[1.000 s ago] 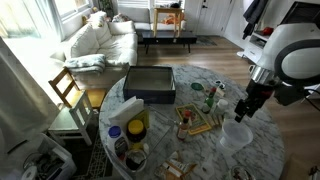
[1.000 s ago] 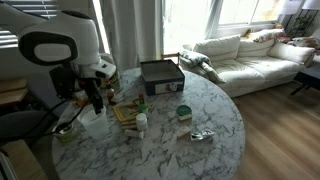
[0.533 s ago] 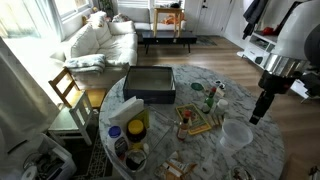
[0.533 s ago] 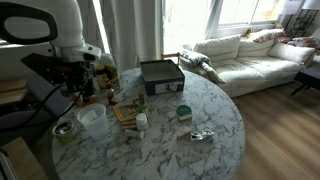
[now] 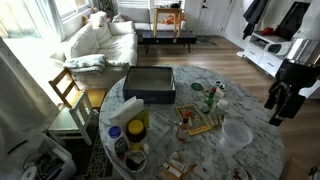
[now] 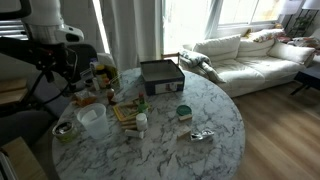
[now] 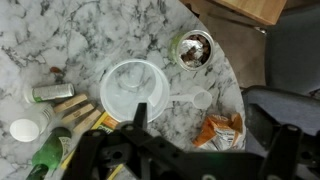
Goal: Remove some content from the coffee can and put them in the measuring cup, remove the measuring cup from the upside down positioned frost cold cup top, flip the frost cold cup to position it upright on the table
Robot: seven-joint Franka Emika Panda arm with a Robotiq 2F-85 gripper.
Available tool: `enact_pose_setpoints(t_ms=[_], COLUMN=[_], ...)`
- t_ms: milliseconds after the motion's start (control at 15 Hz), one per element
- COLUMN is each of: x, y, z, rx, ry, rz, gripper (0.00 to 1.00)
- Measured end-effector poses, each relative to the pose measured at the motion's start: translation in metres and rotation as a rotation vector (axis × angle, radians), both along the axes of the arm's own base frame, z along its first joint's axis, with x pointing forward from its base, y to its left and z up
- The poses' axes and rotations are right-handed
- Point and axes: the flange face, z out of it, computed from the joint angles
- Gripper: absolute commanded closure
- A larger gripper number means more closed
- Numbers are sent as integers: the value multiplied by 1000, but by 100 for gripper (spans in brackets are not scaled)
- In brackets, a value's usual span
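The frost cold cup point(image 5: 235, 135) stands upright on the marble table, wide rim up. It also shows in an exterior view point(image 6: 92, 120) and from above in the wrist view point(image 7: 132, 88). A small white measuring cup point(image 7: 196, 98) with a handle lies on the table right beside it. The open coffee can point(image 7: 193, 48) stands near the table edge, also seen in an exterior view point(image 6: 63, 131). My gripper point(image 5: 276, 110) hangs high above the table edge, away from the cup. In the wrist view the gripper point(image 7: 212, 125) is open and empty.
A black box point(image 5: 150, 83) sits at the far side of the table. A green bottle point(image 5: 209, 97), a yellow packet point(image 5: 195, 122) and a yellow jar point(image 5: 136, 127) stand on the table. An orange packet point(image 7: 220, 128) lies near the measuring cup. A chair point(image 5: 70, 92) stands beside the table.
My gripper has risen and drawn back from the frost cold cup toward the table edge. The cup has stayed upright in place.
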Motion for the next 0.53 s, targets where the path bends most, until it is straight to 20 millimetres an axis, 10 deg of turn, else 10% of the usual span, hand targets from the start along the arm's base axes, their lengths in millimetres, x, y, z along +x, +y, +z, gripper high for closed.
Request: enact_pose_setpoints(t_ms=[533], x=[-25], y=[17], z=[50], rx=[13], ry=[-91], rz=[111], gripper=[0])
